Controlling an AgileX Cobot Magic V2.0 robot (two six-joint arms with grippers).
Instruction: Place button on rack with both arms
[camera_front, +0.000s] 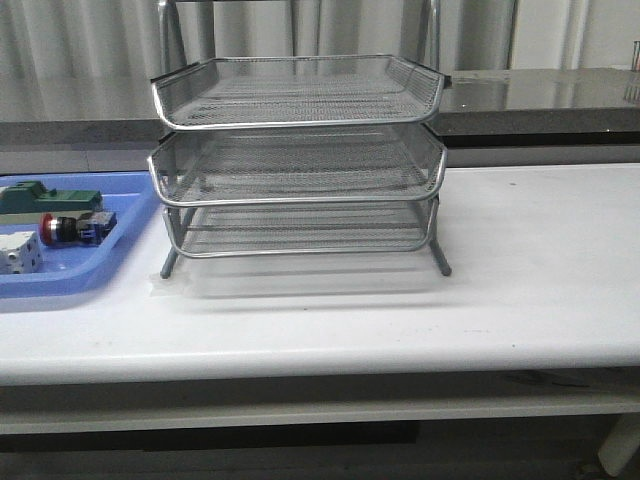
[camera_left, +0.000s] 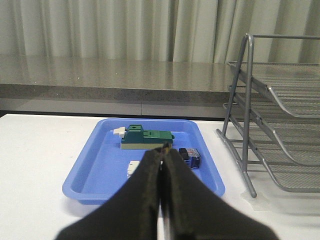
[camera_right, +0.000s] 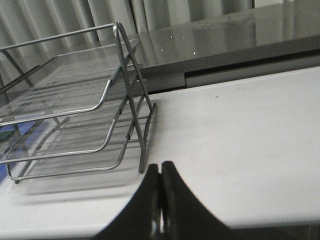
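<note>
My left gripper (camera_left: 162, 172) pressed closed and empty, red-capped button (camera_front: 75, 228) with black collar, blue-black body lying beyond its tips, my right gripper (camera_right: 160, 187) closed too, beside the silver rack (camera_right: 75, 115)

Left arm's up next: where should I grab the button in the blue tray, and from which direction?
Probably come from above and close across the blue-black block body of the button. It lies on its side in the blue tray, red head pointing left; the left gripper is shut, so open it first.

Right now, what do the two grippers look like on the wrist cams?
The left gripper has two matte black fingers, broad at the base and tapering to narrow tips. The right gripper looks the same: plain black tapered fingers. No markings or cables are visible.
</note>
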